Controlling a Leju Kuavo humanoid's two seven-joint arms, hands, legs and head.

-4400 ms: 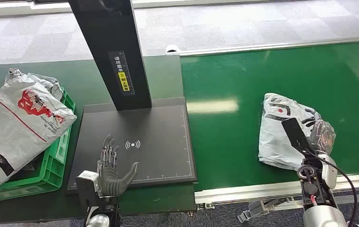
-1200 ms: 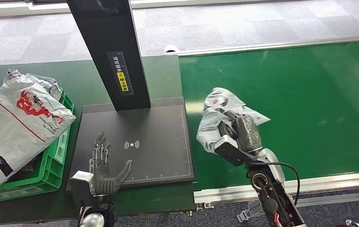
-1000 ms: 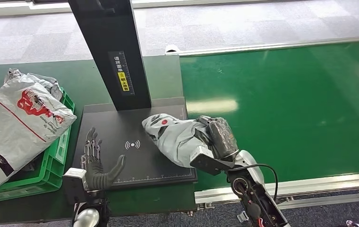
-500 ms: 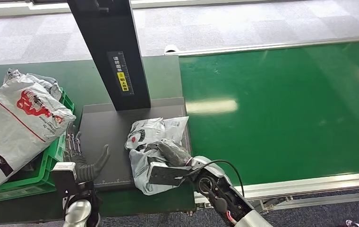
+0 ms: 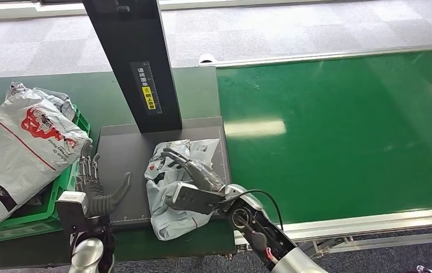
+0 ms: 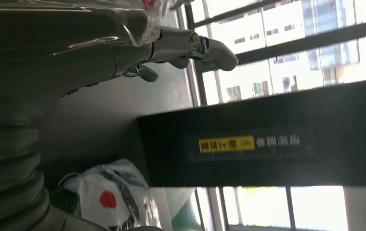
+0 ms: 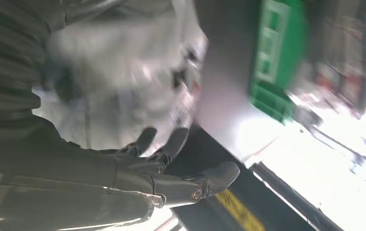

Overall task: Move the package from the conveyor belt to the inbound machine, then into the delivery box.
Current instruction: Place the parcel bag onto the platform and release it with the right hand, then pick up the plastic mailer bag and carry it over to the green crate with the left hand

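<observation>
Both hands are dark grey with jointed metal fingers, the left hand (image 5: 95,192) carrying a small white box at its wrist. The right hand (image 5: 202,181) sits on a silver forearm with a black cable looping at about two o'clock. Close up, each has a grey ribbed cover and small screws at the fingers.

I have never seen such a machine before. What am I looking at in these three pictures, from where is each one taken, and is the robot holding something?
This is a humanoid robot with two arms. The wide picture comes from a camera on its head, looking down. The other two come from cameras at its wrists, so they look turned.

The bright green surface is a conveyor belt. Beside it is the inbound machine: a flat dark plate with a black post. At the far left, a green delivery box holds a large white bag.

The right hand rests on a grey plastic package lying on the plate; whether it grips the package I cannot tell. The left hand is open beside it, holding nothing.
</observation>
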